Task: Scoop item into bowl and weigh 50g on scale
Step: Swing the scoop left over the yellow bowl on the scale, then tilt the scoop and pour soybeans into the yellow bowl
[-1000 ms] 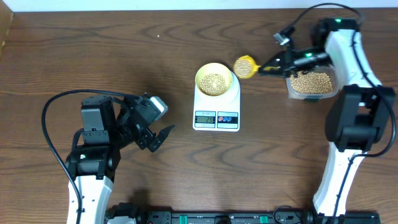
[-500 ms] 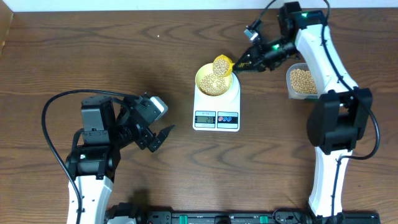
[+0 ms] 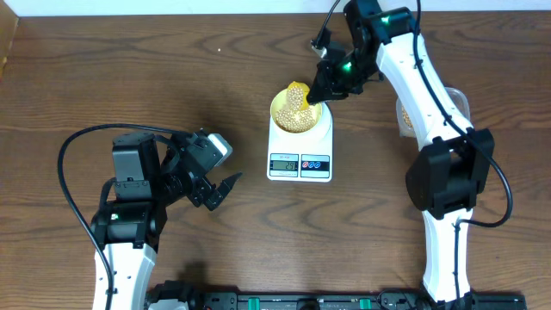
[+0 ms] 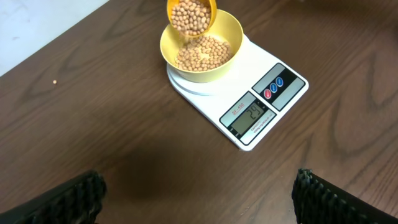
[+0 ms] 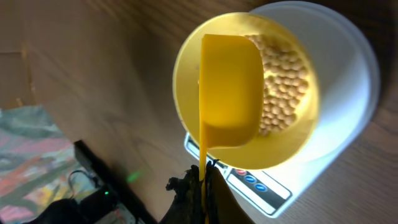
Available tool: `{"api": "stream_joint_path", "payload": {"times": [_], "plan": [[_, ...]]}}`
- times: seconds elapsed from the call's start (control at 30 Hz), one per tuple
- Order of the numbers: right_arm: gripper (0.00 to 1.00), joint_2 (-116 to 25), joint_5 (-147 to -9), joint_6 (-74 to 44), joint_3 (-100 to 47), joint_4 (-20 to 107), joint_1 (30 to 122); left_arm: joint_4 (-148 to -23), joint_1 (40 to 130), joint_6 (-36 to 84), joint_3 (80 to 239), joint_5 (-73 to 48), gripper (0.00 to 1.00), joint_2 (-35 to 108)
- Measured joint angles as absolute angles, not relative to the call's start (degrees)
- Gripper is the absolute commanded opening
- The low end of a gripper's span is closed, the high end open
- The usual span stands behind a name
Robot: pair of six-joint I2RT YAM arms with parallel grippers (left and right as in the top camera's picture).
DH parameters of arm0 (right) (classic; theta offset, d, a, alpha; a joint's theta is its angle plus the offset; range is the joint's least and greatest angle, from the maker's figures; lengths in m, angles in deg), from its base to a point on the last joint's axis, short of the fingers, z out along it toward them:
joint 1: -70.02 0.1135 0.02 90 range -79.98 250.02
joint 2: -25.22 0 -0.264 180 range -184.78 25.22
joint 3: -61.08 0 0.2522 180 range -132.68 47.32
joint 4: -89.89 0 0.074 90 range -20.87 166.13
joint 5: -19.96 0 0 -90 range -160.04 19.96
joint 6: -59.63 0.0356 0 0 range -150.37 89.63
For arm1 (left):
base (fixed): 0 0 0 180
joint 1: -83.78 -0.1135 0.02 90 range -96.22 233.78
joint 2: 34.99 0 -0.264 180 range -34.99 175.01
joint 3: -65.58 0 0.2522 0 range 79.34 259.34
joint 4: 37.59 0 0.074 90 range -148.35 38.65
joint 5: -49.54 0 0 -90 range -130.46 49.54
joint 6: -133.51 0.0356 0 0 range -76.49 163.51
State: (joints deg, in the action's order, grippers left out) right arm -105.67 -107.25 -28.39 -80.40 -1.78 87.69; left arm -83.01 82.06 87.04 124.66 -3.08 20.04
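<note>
The white scale (image 3: 300,148) stands mid-table with the pale yellow bowl (image 3: 280,114) on its platform, holding tan beans (image 3: 300,120). My right gripper (image 3: 334,79) is shut on the handle of a bright yellow scoop (image 3: 297,95), tipped over the bowl with beans (image 4: 191,15) sliding out. In the right wrist view the scoop (image 5: 229,90) covers part of the bowl (image 5: 297,140), and its handle sits between my fingers (image 5: 204,186). The scale's display (image 4: 250,114) reads about 29. My left gripper (image 3: 222,189) is open and empty, left of the scale.
A clear plastic tub (image 3: 405,114) with more beans stands right of the scale, mostly hidden behind my right arm. Bare brown wood surrounds the scale (image 4: 264,99). A single stray bean (image 4: 55,81) lies on the table behind the scale, a little to its left.
My right gripper carried the loaded scoop from the tub leftward to over the bowl and tilted it; beans are pouring in. The left arm has not moved.
</note>
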Motion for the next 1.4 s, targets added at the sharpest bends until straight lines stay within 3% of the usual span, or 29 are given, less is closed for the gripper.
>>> {"api": "stream_joint_path", "payload": {"times": [1.4], "plan": [[0.01, -105.67, -103.38, -30.11, -81.69, -2.0, 88.18, -83.01, 82.06, 87.04, 124.66, -3.08, 0.98, 20.04]]}}
